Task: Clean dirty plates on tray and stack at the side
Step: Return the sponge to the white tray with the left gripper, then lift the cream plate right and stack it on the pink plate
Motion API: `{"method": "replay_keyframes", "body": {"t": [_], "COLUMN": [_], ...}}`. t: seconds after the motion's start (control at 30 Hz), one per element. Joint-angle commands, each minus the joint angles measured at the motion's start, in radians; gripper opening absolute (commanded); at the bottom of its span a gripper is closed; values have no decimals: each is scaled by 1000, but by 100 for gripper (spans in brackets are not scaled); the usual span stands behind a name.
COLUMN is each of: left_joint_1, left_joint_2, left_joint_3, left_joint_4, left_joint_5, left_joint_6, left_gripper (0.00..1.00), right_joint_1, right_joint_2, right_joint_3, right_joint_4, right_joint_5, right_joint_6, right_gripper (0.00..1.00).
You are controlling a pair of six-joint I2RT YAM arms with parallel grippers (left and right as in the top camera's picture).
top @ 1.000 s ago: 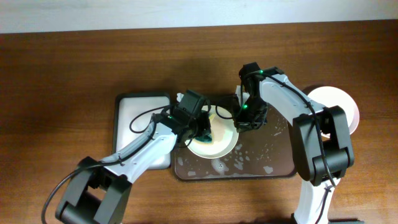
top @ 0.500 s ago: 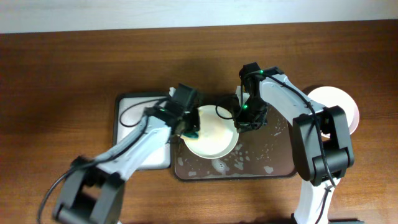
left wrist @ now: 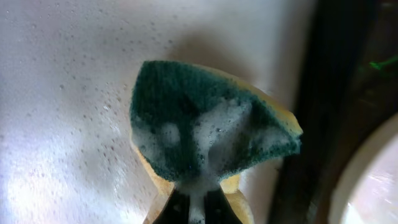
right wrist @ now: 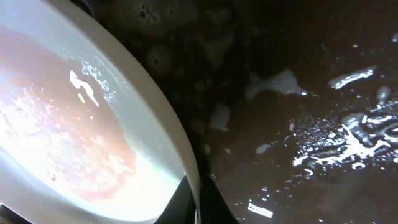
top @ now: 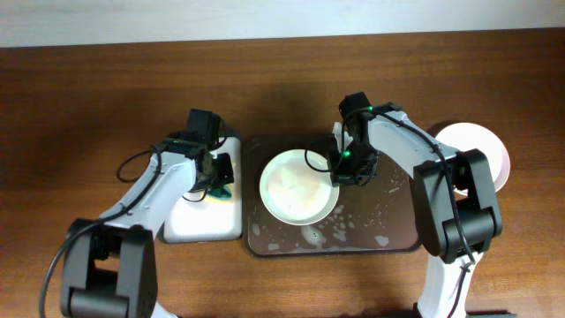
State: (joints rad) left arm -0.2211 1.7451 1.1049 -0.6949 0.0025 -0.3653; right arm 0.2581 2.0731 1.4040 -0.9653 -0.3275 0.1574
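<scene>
Sponge rough, foamy; plate glossy, wet; tray dark, foam-flecked; table matt wood.

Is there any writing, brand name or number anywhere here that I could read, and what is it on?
None: no view shows any readable text.
The plate, dark tray, white tray, sponge, left arm and right arm show no letters or numbers.
The pale specks on the dark tray look like foam, not print.

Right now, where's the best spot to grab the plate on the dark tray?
Pinch the plate by its thin right-hand rim, coming from the right as the right gripper does: it is shallow and too wide to span.
</scene>
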Motion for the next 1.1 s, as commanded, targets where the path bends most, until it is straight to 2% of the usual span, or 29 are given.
{"method": "replay_keyframes", "body": {"t": [0.0, 0.07, 0.1, 0.17, 0.2, 0.27, 0.3, 0.37, 0.4, 0.6, 0.77, 1.07], "left_joint_1": [24, 25, 25, 25, 25, 25, 25, 25, 25, 25, 25, 25], "left_joint_2": [18, 19, 19, 19, 19, 19, 19, 19, 19, 19, 19, 19], "left_joint_3": [-7, -7, -7, -8, -8, -8, -8, -8, -8, -8, -8, -8], "left_joint_4": [24, 32, 32, 31, 31, 31, 31, 31, 31, 32, 32, 32], "left_joint_5": [-45, -47, -51, -51, -51, -51, -51, -48, -48, -48, -48, -48], "left_joint_6": [21, 22, 22, 22, 21, 21, 21, 14, 14, 14, 15, 15], "left_gripper": [6, 11, 18, 21, 29, 55, 64, 76, 100, 99, 99, 99], "right_joint_1": [-3, -3, -3, -3, -3, -3, -3, -3, -3, 5, 95, 308], "right_joint_2": [8, -17, -34, -87, -116, -174, -204, -249, -274, -351, -365, -365], "right_joint_3": [-6, 23, 43, 93, 118, 142, 145, 145, 145, 145, 145, 145], "right_joint_4": [3, -26, -49, -106, -133, -158, -164, -180, -193, -226, -244, -277], "right_joint_5": [27, 56, 95, 222, 264, 333, 370, 463, 534, 731, 933, 1343], "right_joint_6": [0, -22, -21, -21, -21, -18, -18, -18, -18, -18, -17, 212], "right_gripper": [4, 4, 4, 4, 4, 4, 4, 4, 4, 4, 4, 4]}}
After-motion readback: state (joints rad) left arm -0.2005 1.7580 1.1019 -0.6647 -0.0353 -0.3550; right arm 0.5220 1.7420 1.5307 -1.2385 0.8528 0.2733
